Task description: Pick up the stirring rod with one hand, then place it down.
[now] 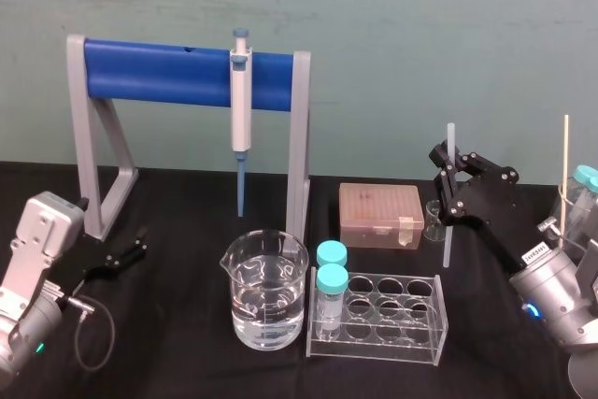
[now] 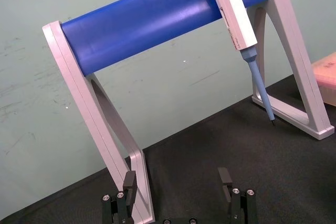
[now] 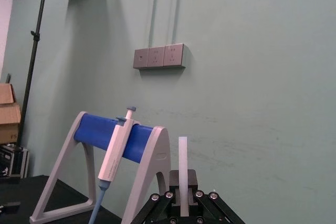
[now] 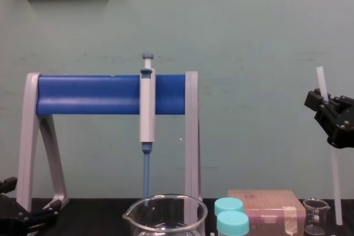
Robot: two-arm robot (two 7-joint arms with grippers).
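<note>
The stirring rod [image 1: 448, 231] is a thin white stick held nearly upright over the right side of the table. My right gripper [image 1: 448, 167] is shut on its upper part, and a short length sticks up above the fingers. The right wrist view shows the stirring rod [image 3: 182, 166] rising from between the shut right gripper [image 3: 182, 195]. In the chest view the stirring rod [image 4: 334, 181] hangs below the right gripper [image 4: 324, 103], and its lower end comes down just right of a small glass beaker [image 4: 316, 216]. My left gripper [image 1: 138, 248] rests open, low at the left by the rack's foot.
A grey and blue rack [image 1: 168, 72] holds a pipette [image 1: 241, 100] at the back. A large beaker of water [image 1: 264, 292], a clear tube rack [image 1: 383, 320] with two blue-capped vials and a pink box [image 1: 380, 214] stand mid-table. A thin wooden stick [image 1: 564, 175] stands at far right.
</note>
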